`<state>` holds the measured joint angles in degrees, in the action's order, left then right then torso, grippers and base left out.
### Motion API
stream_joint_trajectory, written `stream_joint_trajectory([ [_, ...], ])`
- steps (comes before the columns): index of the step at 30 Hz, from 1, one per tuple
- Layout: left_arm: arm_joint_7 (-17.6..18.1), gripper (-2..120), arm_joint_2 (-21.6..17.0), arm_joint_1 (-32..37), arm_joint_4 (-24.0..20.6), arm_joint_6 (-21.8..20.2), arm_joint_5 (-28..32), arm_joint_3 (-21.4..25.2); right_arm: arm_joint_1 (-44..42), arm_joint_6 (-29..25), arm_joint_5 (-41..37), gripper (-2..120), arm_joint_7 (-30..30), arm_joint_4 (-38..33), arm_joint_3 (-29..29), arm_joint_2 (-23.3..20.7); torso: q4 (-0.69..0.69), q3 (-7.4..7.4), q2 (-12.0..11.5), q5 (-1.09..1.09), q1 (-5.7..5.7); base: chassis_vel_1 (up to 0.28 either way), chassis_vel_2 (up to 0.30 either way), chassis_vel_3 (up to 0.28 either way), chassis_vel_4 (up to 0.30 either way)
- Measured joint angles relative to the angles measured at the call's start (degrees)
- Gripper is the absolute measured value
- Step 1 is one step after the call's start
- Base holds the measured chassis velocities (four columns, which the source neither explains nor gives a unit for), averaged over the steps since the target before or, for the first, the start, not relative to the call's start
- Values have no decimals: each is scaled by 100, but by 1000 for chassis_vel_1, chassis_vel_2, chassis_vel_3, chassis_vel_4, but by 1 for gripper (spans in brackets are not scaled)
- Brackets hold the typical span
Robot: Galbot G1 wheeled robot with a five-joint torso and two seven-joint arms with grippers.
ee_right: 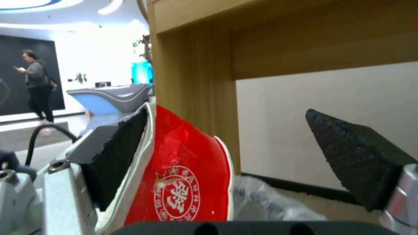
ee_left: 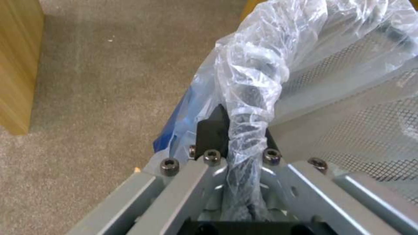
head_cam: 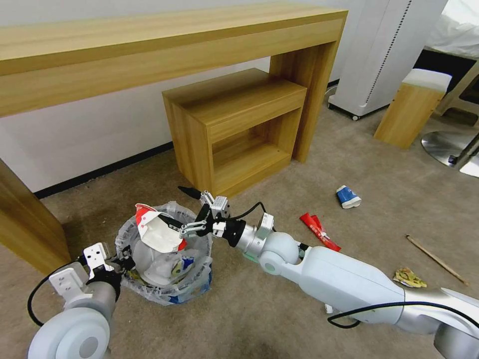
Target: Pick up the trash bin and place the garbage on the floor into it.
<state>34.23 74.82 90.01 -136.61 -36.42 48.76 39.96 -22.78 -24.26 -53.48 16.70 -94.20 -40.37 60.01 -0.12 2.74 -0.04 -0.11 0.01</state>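
Trash bin [head_cam: 164, 264] sits on the floor [head_cam: 279, 309] in front of the low wooden shelf unit [head_cam: 234, 129], just off the long wooden desk's [head_cam: 149, 45] left leg. White crinkly bag liner, blue/yellow patches showing through, white scraps inside.

Left gripper [ee_left: 237, 130] is clamped on the bin's bagged rim at its left side: one pad outside, one inside against the mesh wall, plastic bunched between them.

Right gripper [head_cam: 187, 212] hovers over the bin's far rim, fingers spread wide. Crushed red-white cup [ee_right: 183, 182] lies against one pad [ee_right: 120, 156] only (the other pad stands well apart, so no pinch); in the head view the cup hangs over the bin opening, clear of the liner.

Rest of the garbage on the floor to the right of the bin: red wrapper [head_cam: 319, 231] beside the right forearm, blue-white cup [head_cam: 348, 196] beyond it, wooden stick [head_cam: 436, 259] and a yellowish wrapper [head_cam: 409, 277] further right.
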Motion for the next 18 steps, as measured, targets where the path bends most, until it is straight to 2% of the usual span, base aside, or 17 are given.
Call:
stream_joint_trajectory([
  [18, -4, 1, 15, 83, -172, -11, 12, -3, -57, 195, -23, 91, -73, 210, -439, -20, 1, 0, 0, 0, 0, 0, 0, 0, 0],
])
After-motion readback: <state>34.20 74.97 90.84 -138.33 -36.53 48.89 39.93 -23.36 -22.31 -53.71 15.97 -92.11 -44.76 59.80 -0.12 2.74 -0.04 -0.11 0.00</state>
